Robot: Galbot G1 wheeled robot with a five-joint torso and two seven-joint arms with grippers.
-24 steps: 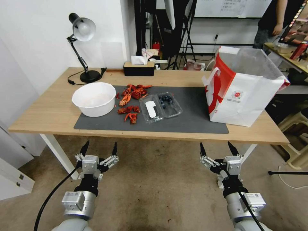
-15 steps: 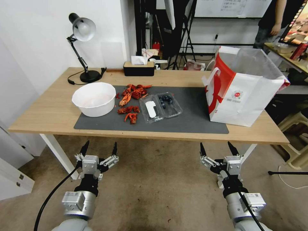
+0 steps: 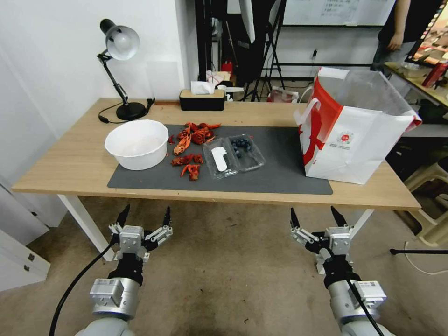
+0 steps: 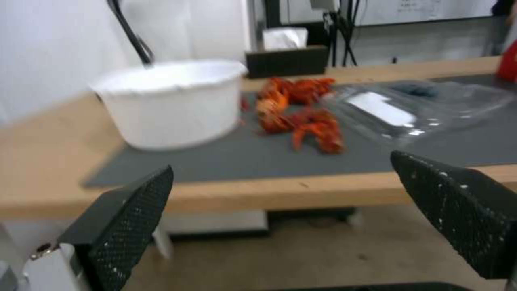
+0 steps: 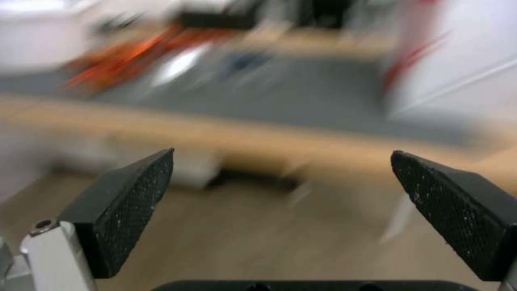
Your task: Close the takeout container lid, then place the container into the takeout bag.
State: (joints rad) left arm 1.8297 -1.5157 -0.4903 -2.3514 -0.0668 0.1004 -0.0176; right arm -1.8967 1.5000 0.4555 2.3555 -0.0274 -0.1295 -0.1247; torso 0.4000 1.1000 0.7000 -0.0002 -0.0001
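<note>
Still at start: container (image 3: 246, 150) lies mid-mat on table (image 3: 70, 163), takeout container lid (image 3: 218, 161) flat open; takeout bag (image 3: 354, 135) upright at right edge; left gripper (image 3: 143, 217) and right gripper (image 3: 315, 216) spread, empty, in front of table edge; closing and bagging both left

Your head camera looks forward and down from high up, taking in the whole table (image 3: 84, 163) from well back, with floor in front. Your left wrist camera sits low, in front of the table's edge, facing across it past its own jaws, close to the white bowl (image 4: 172, 103) and the grey mat (image 4: 258, 157). Your right wrist camera faces the same way from farther right, blurred, catching the takeout bag (image 5: 458, 72). All three views share the mat and table front.
</note>
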